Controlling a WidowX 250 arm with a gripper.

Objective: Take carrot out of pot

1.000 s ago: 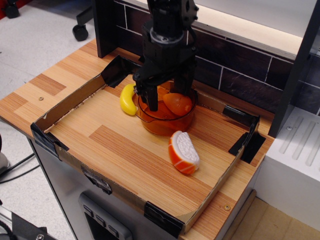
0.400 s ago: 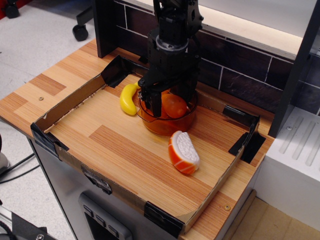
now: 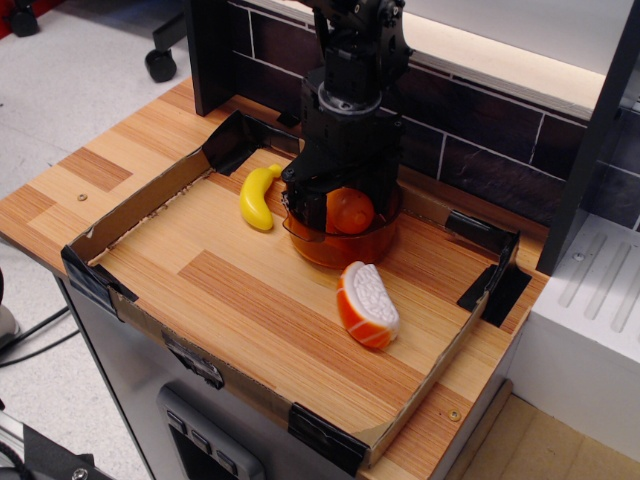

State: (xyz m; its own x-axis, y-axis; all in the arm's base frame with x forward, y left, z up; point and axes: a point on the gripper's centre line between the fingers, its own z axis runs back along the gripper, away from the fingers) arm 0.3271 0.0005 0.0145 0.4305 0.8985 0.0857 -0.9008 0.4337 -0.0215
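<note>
Since a second ago the gripper (image 3: 338, 208) has sunk lower into the pot (image 3: 340, 243) and shifted a little to the right, and the carrot (image 3: 349, 211), which lay tilted toward the right wall of the pot, now sits rounder and more central between the black fingers. The pot itself has nudged slightly rightward, leaving a clearer gap beside the yellow banana toy (image 3: 257, 197). The salmon sushi toy (image 3: 367, 304) with its white ridged face lies where it did, in front of the pot and apart from it. All of this rests on a wooden board (image 3: 220, 290) fenced by a low cardboard rim (image 3: 135, 210) taped at the corners, with dark tiles (image 3: 470, 150) behind and grey floor to the left. The arm comes straight down from above, its wrist upright over the pot. The jaws stand to either side of the carrot, inside the pot; whether they actually press on it I cannot tell.
</note>
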